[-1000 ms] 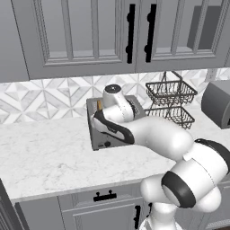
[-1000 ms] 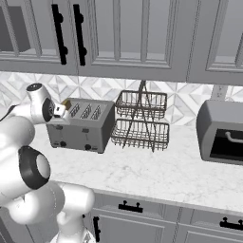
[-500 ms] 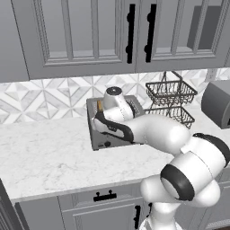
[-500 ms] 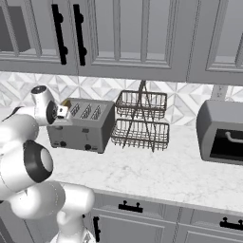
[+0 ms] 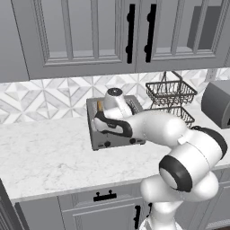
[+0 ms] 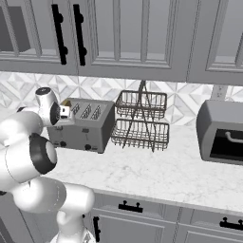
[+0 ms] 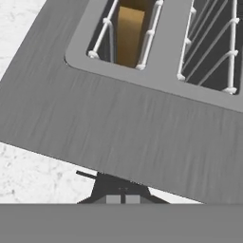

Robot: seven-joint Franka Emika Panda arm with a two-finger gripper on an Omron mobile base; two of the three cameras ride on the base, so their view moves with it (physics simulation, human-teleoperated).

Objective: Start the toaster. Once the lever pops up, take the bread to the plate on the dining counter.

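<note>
Notably, no brand name, label or legible writing can be made out on any appliance or cabinet front.

The toaster [image 6: 81, 125] is taken as the reference point. It is seen standing on the white marble worktop [image 6: 156, 173], against the patterned tile backsplash [image 5: 54, 96]. Its brushed grey top [image 7: 118, 118] is recorded at close range in the hand view, with wire guides lining the slots. One slot is seen to hold the bread [image 7: 129, 34], a tan-brown slice seated down between the guides; in the left base view its edge [image 5: 99, 106] is noted at the left end of the toaster's top. The neighbouring slot [image 7: 211, 42] is observed with wire guides alone. Two black knobs are noted low on the toaster's front face.

The gripper [image 7: 122, 199] is found at the front edge of the toaster, just past its top face, with its dark fingertips brought together and nothing seen held between them. A thin dark bar projects beside the fingertips below the toaster's edge; whether it is touched cannot be told.

To the right of the toaster, just beside it, a two-tier wire basket [image 6: 140, 121] is recorded, and no contents are seen in either tier. Further right, well apart from the toaster, a toaster oven [image 6: 222, 132] with a grey-handled door is noted. Grey upper cabinets [image 6: 118, 33] with black handles hang above the toaster, and grey drawer fronts [image 6: 137, 223] are set below the worktop.
</note>
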